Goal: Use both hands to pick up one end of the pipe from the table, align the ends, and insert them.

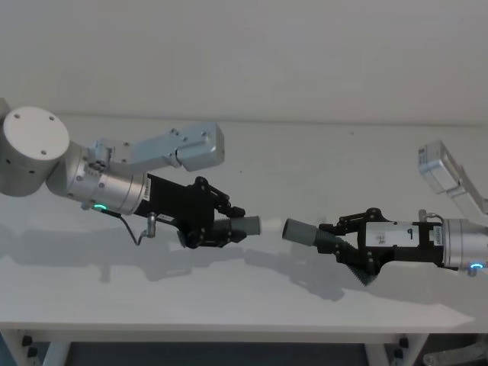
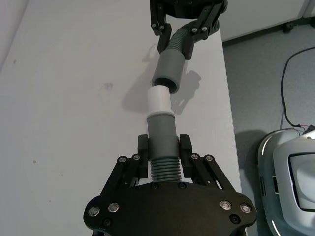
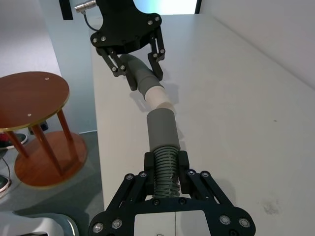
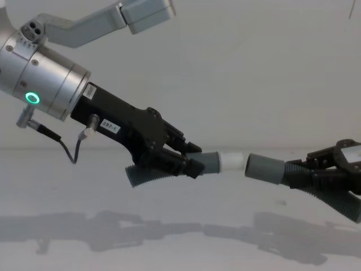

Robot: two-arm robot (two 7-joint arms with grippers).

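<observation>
Both pipe pieces are held in the air above the white table [image 1: 229,305]. My left gripper [image 1: 229,225] is shut on the ribbed part of the pipe piece [image 2: 162,132] whose grey cuff carries the white tip [image 4: 232,161]. My right gripper [image 1: 339,240] is shut on the ribbed part of the other piece [image 3: 162,129], with its wide open cuff [image 4: 264,167] facing the white tip. The two ends point at each other, nearly in line, with a small gap between them. The left wrist view looks along the white tip [image 2: 159,101] to the open cuff [image 2: 170,71].
A round wooden stool [image 3: 29,98] stands on the floor beside the table's end. A cable [image 1: 141,232] loops off the left wrist. The table's front edge [image 1: 229,326] runs below both arms.
</observation>
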